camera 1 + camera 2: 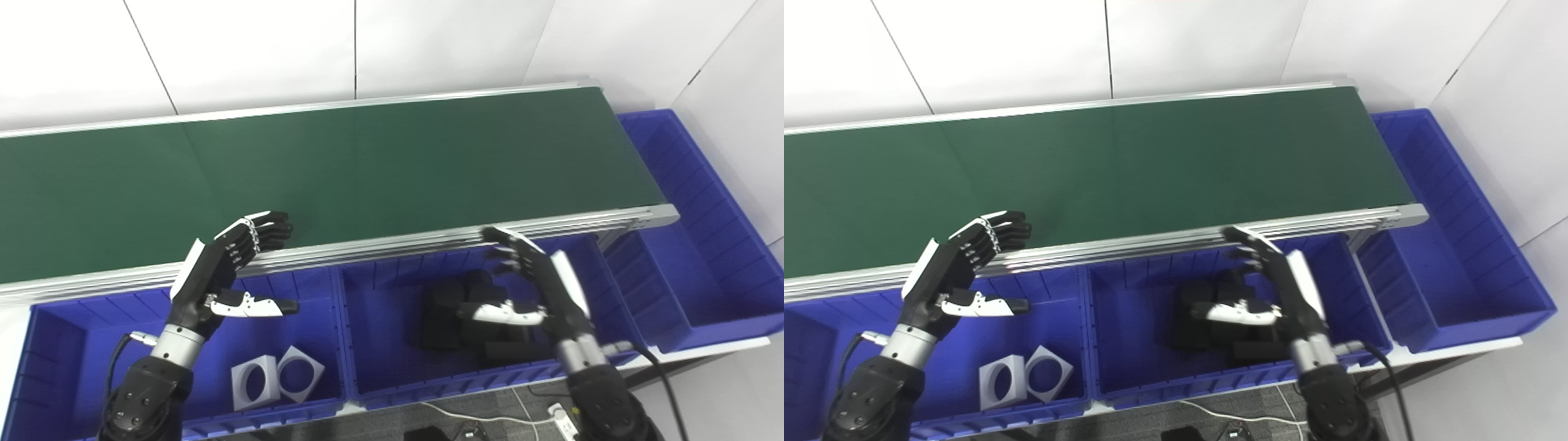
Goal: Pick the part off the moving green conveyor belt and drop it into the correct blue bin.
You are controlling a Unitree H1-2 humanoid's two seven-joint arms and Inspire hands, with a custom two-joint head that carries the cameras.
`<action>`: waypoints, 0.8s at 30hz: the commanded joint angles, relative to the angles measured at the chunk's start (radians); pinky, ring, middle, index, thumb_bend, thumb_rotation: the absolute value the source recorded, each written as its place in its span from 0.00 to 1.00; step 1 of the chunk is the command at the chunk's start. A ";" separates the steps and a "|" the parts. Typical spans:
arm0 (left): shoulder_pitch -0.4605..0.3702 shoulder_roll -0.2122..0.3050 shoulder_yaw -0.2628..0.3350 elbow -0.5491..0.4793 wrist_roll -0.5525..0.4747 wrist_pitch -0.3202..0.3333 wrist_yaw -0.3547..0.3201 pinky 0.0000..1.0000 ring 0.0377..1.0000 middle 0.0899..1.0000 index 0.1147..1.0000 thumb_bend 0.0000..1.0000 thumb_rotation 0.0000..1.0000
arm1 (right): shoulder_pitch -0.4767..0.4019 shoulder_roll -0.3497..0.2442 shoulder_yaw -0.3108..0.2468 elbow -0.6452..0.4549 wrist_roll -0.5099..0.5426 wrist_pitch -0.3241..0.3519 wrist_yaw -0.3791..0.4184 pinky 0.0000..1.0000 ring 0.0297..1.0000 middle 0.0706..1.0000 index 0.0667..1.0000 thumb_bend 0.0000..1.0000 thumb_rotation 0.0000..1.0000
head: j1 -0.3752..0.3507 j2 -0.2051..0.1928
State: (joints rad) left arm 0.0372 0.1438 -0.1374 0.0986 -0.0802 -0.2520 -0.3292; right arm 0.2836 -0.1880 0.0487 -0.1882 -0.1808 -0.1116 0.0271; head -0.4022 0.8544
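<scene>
Above the blue bins (367, 392), left hand (229, 269) and right hand (539, 288), fingers apart.

One green belt (343, 177) is seen, with nothing counted on it. Three blue bins are counted: a left bin (61, 343), a middle bin (380, 318) and a right bin (704, 245) at the belt's end. Two white parts (275, 380) (square, each with a round hole) are counted in the left bin. Black parts (447, 312) are piled in the middle bin; their number cannot be told. Two hands are counted, a left hand (226, 275) and a right hand (539, 288).
</scene>
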 commanded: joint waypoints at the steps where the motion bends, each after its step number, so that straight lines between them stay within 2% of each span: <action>1: -0.009 -0.010 -0.008 -0.004 0.012 -0.051 0.006 0.74 0.74 0.71 0.71 1.00 0.05 | -0.021 0.020 0.024 -0.043 0.037 -0.091 0.016 0.61 0.71 0.81 0.78 0.99 0.34 | 0.035 0.002; 2: -0.008 -0.013 -0.012 -0.003 0.018 -0.053 0.008 0.73 0.73 0.72 0.72 1.00 0.06 | -0.026 0.026 0.034 -0.045 0.049 -0.099 0.022 0.62 0.71 0.81 0.78 1.00 0.35 | 0.044 0.002; 3: -0.007 -0.018 -0.016 0.006 0.029 -0.058 0.011 0.73 0.73 0.72 0.72 1.00 0.07 | -0.036 0.036 0.048 -0.050 0.059 -0.098 0.029 0.62 0.71 0.81 0.78 1.00 0.35 | 0.099 0.002; 11: -0.005 -0.049 -0.032 0.060 0.081 -0.092 0.036 0.71 0.74 0.75 0.73 1.00 0.13 | -0.102 0.085 0.112 -0.036 0.095 -0.108 0.071 0.65 0.74 0.83 0.79 1.00 0.34 | 0.210 -0.011; 17: -0.007 -0.063 -0.033 0.101 0.105 -0.129 0.050 0.74 0.74 0.74 0.72 1.00 0.17 | -0.151 0.114 0.144 0.023 0.087 -0.135 0.075 0.64 0.72 0.82 0.77 1.00 0.32 | 0.236 -0.012; 24: 0.001 -0.067 -0.039 0.072 0.135 -0.115 0.070 0.72 0.73 0.73 0.73 1.00 0.20 | -0.154 0.126 0.153 0.085 0.040 -0.157 0.056 0.64 0.72 0.82 0.77 0.98 0.30 | 0.242 -0.005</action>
State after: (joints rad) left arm 0.0499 0.0828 -0.1731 0.2079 0.0497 -0.3399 -0.2728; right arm 0.1368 -0.0711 0.2013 -0.0919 -0.1361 -0.2016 0.0947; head -0.1611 0.8483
